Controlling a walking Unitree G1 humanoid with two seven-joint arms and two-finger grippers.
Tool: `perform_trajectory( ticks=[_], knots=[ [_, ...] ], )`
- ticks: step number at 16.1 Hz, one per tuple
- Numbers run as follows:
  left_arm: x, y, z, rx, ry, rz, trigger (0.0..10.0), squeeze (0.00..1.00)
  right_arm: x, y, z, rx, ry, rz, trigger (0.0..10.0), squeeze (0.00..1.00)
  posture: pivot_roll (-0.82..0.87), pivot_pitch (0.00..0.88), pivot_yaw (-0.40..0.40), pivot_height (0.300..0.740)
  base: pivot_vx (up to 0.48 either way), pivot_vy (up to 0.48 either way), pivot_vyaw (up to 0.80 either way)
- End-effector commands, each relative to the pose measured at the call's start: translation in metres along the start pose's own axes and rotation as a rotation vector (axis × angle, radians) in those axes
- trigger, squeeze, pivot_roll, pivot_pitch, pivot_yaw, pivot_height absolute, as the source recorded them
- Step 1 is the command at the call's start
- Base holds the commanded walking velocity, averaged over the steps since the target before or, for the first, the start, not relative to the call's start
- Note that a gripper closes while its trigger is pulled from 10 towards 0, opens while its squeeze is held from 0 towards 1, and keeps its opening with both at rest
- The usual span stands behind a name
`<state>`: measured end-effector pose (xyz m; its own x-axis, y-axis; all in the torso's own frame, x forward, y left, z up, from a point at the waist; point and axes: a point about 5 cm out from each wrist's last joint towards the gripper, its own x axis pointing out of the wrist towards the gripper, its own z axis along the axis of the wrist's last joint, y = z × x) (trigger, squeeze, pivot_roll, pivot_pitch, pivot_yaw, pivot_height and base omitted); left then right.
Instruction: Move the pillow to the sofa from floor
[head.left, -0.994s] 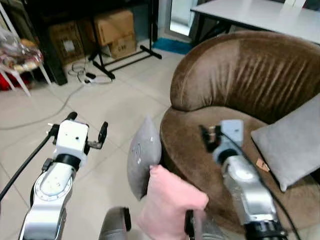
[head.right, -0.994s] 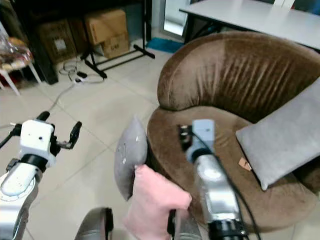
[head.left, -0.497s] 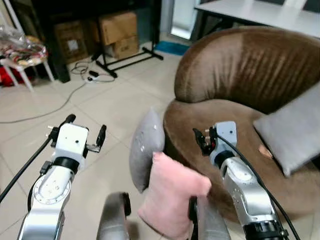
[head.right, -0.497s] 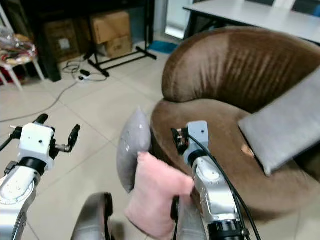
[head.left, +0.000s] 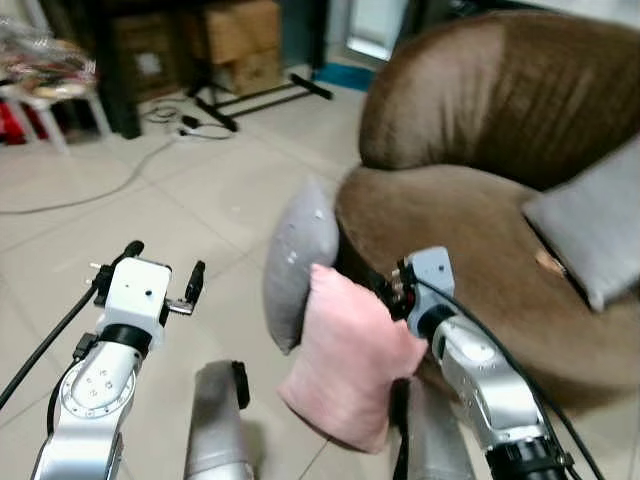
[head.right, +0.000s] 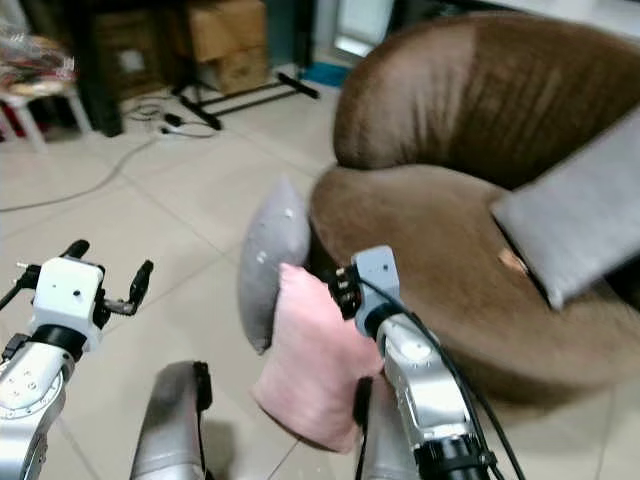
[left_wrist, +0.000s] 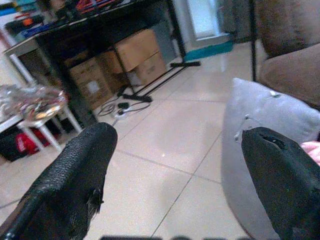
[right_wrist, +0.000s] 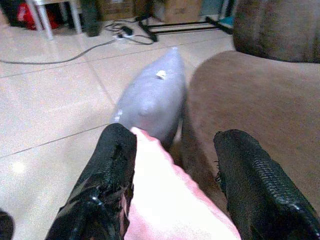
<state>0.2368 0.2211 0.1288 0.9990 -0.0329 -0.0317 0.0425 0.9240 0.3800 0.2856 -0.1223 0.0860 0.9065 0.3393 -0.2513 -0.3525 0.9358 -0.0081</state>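
Your right gripper (right_wrist: 170, 190) has dropped from over the brown sofa (head.left: 480, 240) to the pink pillow (head.left: 350, 355), which stands on the tiled floor (head.left: 150, 220) against a grey pillow (head.left: 298, 255). Its wrist view shows fingers spread wide, straddling the pillow's top corner. Your left gripper (head.left: 160, 280) hovers open

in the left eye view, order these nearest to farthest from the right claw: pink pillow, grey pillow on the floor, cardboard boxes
1. Pink pillow: right at the right claw, leaning on the sofa front.
2. Grey pillow on the floor: just beyond, on the robot's left, upright against the sofa.
3. Cardboard boxes: far back left, under the dark table.
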Motion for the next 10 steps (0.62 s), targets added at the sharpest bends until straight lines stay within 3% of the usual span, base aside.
perform_trajectory(
  ticks=[1,7,10],
  knots=[
    [0.002,0.000,0.005,-0.008,-0.022,-0.004,10.0,0.00,0.001,-0.008,0.003,-0.008,-0.002,-0.031,10.0,0.00,0.01,0.000,-0.039,0.452,0.000,0.000,0.00],
    [-0.004,-0.004,0.007,-0.038,-0.022,-0.006,10.0,0.00,0.012,-0.001,-0.004,-0.020,0.029,-0.001,10.0,0.00,0.03,0.000,-0.056,0.452,0.000,0.000,0.00],
    [-0.004,-0.003,0.007,-0.050,-0.025,-0.017,10.0,0.00,0.012,0.000,-0.005,-0.027,0.033,-0.002,10.0,0.00,0.03,0.000,-0.053,0.452,0.309,0.000,0.80]
  ],
)
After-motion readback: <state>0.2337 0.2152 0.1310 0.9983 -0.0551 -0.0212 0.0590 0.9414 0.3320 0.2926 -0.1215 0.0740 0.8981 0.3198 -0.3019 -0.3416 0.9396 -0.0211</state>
